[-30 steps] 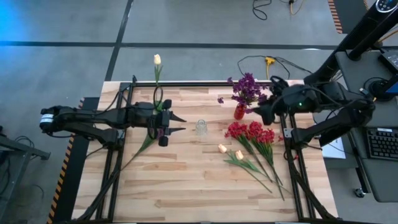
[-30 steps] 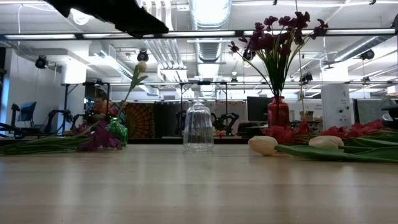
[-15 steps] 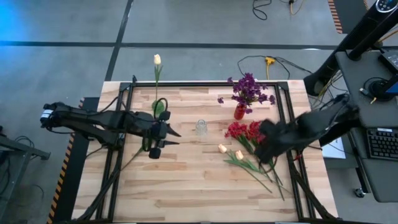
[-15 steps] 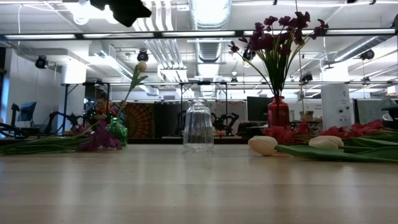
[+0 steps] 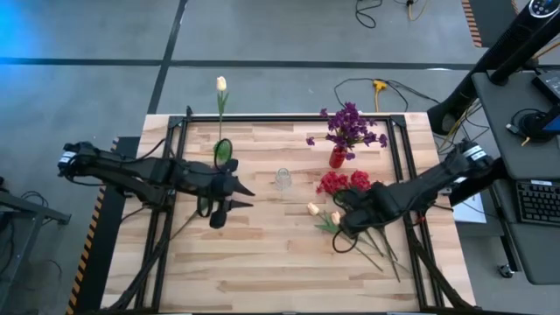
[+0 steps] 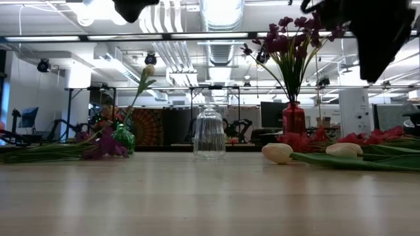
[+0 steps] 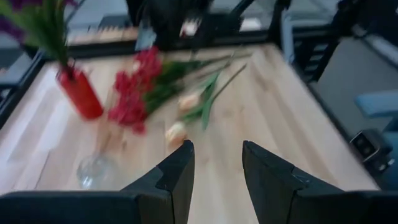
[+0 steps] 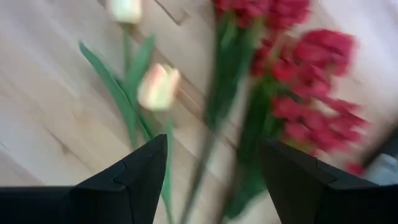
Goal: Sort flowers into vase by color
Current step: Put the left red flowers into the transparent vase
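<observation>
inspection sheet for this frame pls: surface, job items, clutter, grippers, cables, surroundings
Surface: wooden table top, bare toward the near edge.
Job's things: purple flowers stand in a red vase; one cream tulip stands in a green vase; the clear vase is empty; red flowers and two cream tulips lie on the table.
Clutter: nothing seen.
Grippers: left gripper open, empty, beside the green vase; right gripper open, empty, over the lying stems.
Cables: yellow-ended cable on the floor behind the table.
Surroundings: desk with keyboard to the right; lab room behind.
</observation>
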{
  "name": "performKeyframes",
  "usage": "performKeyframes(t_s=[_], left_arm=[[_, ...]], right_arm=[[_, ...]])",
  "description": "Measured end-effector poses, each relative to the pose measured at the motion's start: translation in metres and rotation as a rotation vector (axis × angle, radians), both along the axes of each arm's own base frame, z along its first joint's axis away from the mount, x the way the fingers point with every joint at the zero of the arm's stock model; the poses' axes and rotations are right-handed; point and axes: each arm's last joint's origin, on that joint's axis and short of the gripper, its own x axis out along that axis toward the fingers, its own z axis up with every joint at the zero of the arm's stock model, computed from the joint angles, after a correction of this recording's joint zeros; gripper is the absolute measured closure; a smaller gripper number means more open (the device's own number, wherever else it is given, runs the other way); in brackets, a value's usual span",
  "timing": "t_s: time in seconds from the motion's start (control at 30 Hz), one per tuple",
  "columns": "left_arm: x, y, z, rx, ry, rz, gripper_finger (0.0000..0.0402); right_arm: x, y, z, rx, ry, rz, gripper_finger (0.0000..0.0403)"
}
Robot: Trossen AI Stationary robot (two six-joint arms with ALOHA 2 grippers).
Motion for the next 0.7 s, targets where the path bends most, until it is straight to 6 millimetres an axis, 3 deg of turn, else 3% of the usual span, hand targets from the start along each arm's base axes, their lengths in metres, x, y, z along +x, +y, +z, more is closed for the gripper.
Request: performKeyframes(t_s=[0.17,0.37,0.7], left_arm=[[0.001,-0.01,0.0,-0.007,-0.051,-0.047,0.0283],[0.002,-0.018,-0.008,-0.039,-0.11,-0.072,0.0283],[0.004,-0.021,-0.018,-0.118,-0.199,-0.035,0.0284]], right_arm=[[0.004,-0.015,-0.032,0.032,-0.083,-0.036,0.0165],[-0.001,-0.035,-0.07,0.001,-0.002,-0.136,0.0165],[-0.001,-0.04,-0.099,-0.042,0.078,-0.111,0.0165]])
